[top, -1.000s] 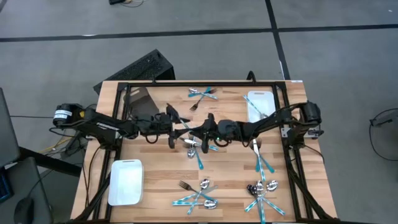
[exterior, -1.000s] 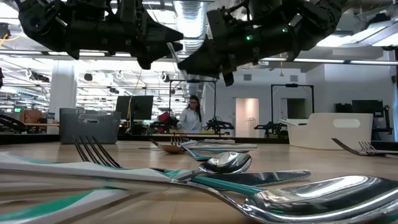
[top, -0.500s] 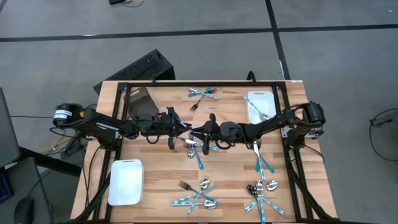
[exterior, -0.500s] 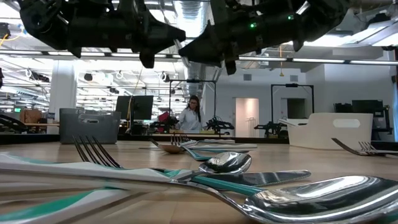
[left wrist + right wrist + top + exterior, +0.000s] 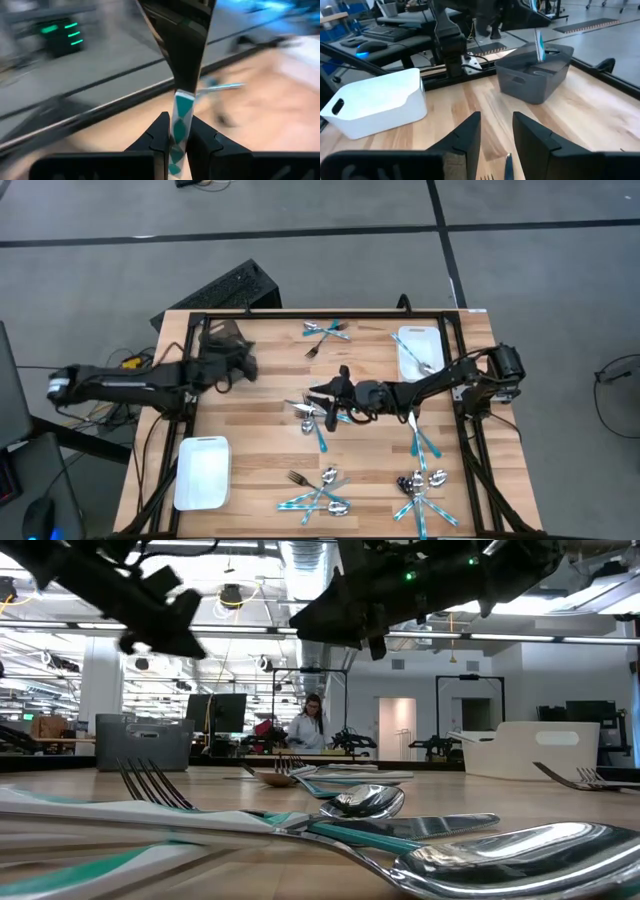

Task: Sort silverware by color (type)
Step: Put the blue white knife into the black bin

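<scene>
Teal-handled utensil (image 5: 181, 120) clamped in left gripper (image 5: 177, 142).

A wide bare stretch of the table (image 5: 250, 425) was left between the white bin (image 5: 203, 472) at the near left and the dark bin (image 5: 226, 340) at the far left. The middle was barred by the right arm (image 5: 420, 387), stretched across above scattered silverware (image 5: 318, 420). The near edge was crowded with more cutlery (image 5: 322, 492), and the far-right corner was taken by a second white bin (image 5: 417, 350).
</scene>
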